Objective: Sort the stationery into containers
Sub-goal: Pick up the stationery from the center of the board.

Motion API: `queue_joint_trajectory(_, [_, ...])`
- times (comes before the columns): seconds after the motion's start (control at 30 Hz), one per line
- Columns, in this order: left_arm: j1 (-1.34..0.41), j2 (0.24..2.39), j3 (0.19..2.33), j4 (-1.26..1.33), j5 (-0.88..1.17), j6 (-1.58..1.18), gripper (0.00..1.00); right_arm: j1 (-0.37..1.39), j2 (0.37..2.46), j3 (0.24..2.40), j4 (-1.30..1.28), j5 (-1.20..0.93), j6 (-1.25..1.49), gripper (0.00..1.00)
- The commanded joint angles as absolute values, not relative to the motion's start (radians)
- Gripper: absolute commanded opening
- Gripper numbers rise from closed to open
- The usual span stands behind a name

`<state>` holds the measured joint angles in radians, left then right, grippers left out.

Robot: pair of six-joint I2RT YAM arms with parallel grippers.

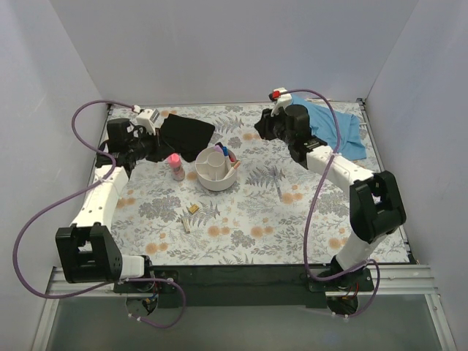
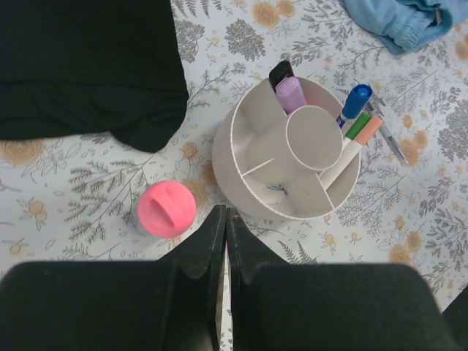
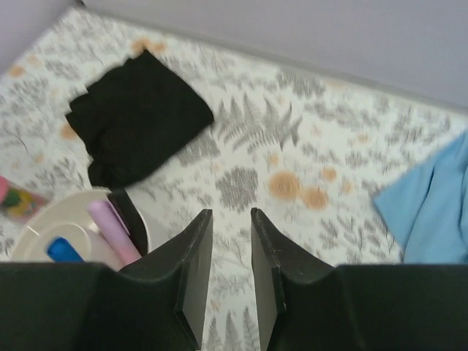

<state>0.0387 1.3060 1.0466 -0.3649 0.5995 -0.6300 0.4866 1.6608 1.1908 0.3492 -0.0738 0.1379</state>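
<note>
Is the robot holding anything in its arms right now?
No, nothing is held. The left tool is shut on empty air near the pink-capped bottle. The right tool is open, with only the table showing between its fingers.

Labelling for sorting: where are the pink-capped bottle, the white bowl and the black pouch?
pink-capped bottle (image 2: 167,208): left wrist view, centre of cap.
white bowl (image 2: 223,157): left wrist view, outer left wall.
black pouch (image 2: 80,66): left wrist view, middle of fabric.
</note>
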Motion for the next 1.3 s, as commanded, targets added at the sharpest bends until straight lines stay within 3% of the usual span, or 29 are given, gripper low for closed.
queue_joint_trajectory(0.0, [0.037,1.391,1.169,-0.406,0.704,-0.598,0.00,0.445,1.762,1.301,0.020,-0.186,0.170,0.40])
queue_joint_trajectory(0.2, [0.014,1.548,1.323,-0.508,0.704,-0.598,0.01,0.436,1.802,1.312,0.011,-0.245,0.156,0.43])
queue_joint_trajectory(0.27, [0.014,1.581,1.365,-0.554,0.683,-0.574,0.16,0.434,1.796,1.319,0.012,-0.285,0.155,0.45])
queue_joint_trajectory(0.3, [0.014,1.583,1.388,-0.566,0.664,-0.563,0.34,0.436,1.793,1.319,0.012,-0.288,0.150,0.47])
queue_joint_trajectory(0.4, [0.014,1.515,1.361,-0.537,0.572,-0.534,0.63,0.437,1.776,1.304,0.012,-0.287,0.141,0.49])
queue_joint_trajectory(0.5, [0.020,1.374,1.179,-0.389,0.539,-0.483,0.74,0.436,1.753,1.278,0.009,-0.284,0.121,0.49])
queue_joint_trajectory(0.63, [0.018,1.324,1.030,-0.336,0.508,-0.463,0.76,0.436,1.717,1.267,-0.034,-0.288,0.107,0.50])
queue_joint_trajectory(1.27, [0.044,1.307,0.737,-0.054,0.543,-0.399,0.79,0.436,1.778,1.356,-0.092,-0.302,0.094,0.50])
